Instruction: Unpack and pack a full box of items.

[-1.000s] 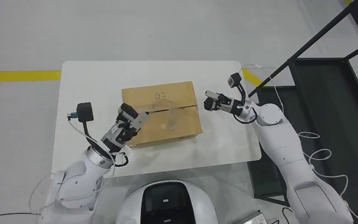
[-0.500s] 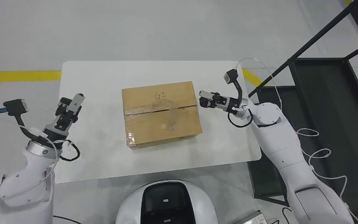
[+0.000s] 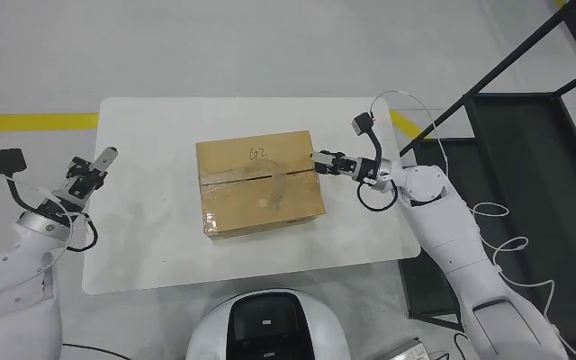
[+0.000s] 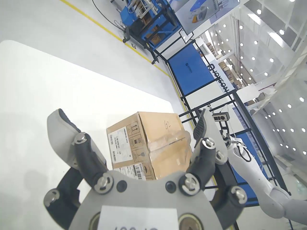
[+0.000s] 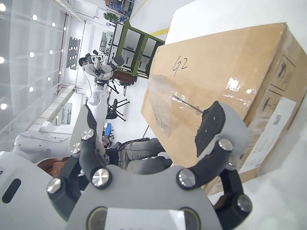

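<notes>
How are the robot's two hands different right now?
The right hand is up against the edge of the cardboard box, by the taped seam. The left hand is far from the box, near the side edge of the table. The right hand has the box just past its fingers, but the left hand hangs over bare table. Both are open and hold nothing.

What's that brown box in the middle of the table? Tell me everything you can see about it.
The box is brown cardboard, closed, its top flaps meeting at a seam under crinkled clear tape. A handwritten mark sits on top; white labels are stuck on its sides. It rests flat near the middle of the white table, slightly turned. The right hand, open, is at its edge by the seam; contact is unclear.
</notes>
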### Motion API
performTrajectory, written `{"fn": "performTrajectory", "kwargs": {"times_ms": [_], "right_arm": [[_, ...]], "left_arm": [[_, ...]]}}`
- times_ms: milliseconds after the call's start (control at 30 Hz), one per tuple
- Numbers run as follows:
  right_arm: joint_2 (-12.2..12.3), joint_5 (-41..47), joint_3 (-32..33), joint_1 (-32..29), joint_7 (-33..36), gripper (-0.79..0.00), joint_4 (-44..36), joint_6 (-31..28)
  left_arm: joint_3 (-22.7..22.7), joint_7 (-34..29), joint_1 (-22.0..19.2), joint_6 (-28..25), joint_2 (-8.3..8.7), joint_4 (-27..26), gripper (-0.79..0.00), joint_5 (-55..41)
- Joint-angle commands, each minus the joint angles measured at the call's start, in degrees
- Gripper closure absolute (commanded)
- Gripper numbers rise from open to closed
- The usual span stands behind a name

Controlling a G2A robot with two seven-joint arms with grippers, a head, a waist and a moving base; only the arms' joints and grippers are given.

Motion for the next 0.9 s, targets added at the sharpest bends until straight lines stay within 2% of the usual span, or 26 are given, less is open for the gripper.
{"fn": "performTrajectory", "kwargs": {"times_ms": [0,433,667,867], "right_arm": [[-0.1,-1.4,-0.4,0.2,-0.5,-0.785,0.0,-0.8],[-0.2,-7.0,-0.3,-0.4,-7.3,-0.785,1.0,-6.4],[0.6,-6.7,2.2,-1.5,-6.1,-0.785,3.0,-11.9],[1.2,-2.7,4.8,-2.7,-5.0,-0.785,6.1,-13.9]], "left_arm": [[0.0,-0.5,0.1,-0.2,0.06,0.4,-0.785,-2.5],[0.0,-0.5,0.1,-0.2,0.06,0.4,-0.785,-2.5],[6.3,0.5,3.2,-0.7,-0.19,-2.7,-0.785,1.1],[13.4,-3.6,-0.4,-2.3,-0.03,-2.8,-0.785,5.1]]}}
